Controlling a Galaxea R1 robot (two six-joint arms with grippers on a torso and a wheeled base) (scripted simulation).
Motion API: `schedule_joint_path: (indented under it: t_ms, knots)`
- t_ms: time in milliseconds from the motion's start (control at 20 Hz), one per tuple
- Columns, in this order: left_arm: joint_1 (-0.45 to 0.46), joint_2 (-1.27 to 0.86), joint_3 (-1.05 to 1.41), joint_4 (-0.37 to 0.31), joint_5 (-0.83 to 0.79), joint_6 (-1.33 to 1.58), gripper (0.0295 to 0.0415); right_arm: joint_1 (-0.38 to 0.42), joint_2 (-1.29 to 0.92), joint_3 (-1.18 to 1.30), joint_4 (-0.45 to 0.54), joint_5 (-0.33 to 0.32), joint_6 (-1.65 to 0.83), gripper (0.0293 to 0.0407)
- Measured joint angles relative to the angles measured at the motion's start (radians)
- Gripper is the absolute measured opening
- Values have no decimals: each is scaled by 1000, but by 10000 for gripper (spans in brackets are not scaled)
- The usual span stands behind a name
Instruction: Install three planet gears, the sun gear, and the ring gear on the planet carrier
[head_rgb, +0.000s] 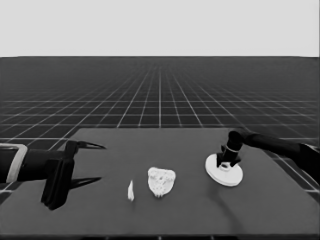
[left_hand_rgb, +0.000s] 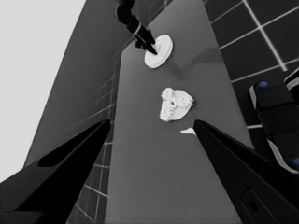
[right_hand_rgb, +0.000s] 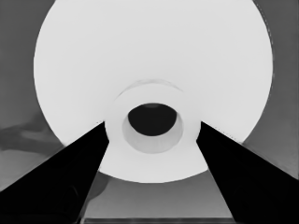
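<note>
The larger round part, the ring gear (head_rgb: 223, 172), is held up, tilted, above the table's right side. My right gripper (head_rgb: 226, 162) holds it from above. In the right wrist view its two fingers press against both sides of the raised hub (right_hand_rgb: 140, 144), and the right gripper (right_hand_rgb: 152, 123) is shut on it. At mid-table lies the smaller round part, the planet carrier (head_rgb: 161, 181), with knobbly planet gears (left_hand_rgb: 175, 105) packed on top of it. My left gripper (head_rgb: 102, 163) waits open over the table's left end, holding nothing.
A thin white piece (head_rgb: 130, 191) lies just left of the gear-covered smaller part. Dark machinery with blue lights (left_hand_rgb: 275, 116) shows past the table's edge in the left wrist view. The table's front edge (head_rgb: 160, 234) runs close below the parts.
</note>
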Motion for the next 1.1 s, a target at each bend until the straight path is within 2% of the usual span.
schedule_joint_path:
  t_ms: [300, 350, 450, 800, 850, 900, 1000, 1100]
  knots:
    - [0, 0, 0, 0, 0, 0, 385, 0, 0, 0, 0, 0, 0, 348]
    - [0, 0, 0, 0, 0, 0, 385, 58, -39, 83, 28, -66, 34, 348]
    - [0, 0, 0, 0, 0, 0, 385, 141, -62, 125, 66, -127, 49, 348]
    - [0, 0, 0, 0, 0, 0, 385, 179, -64, 128, 88, -158, 49, 348]
    - [0, 0, 0, 0, 0, 0, 385, 163, -42, 438, 33, -171, 500, 348]
    - [0, 0, 0, 0, 0, 0, 385, 148, 162, 538, 8, -195, 744, 348]
    - [0, 0, 0, 0, 0, 0, 385, 134, 451, 404, -2, -213, 846, 348]
    - [0, 0, 0, 0, 0, 0, 385, 130, 554, 301, -4, -214, 838, 348]
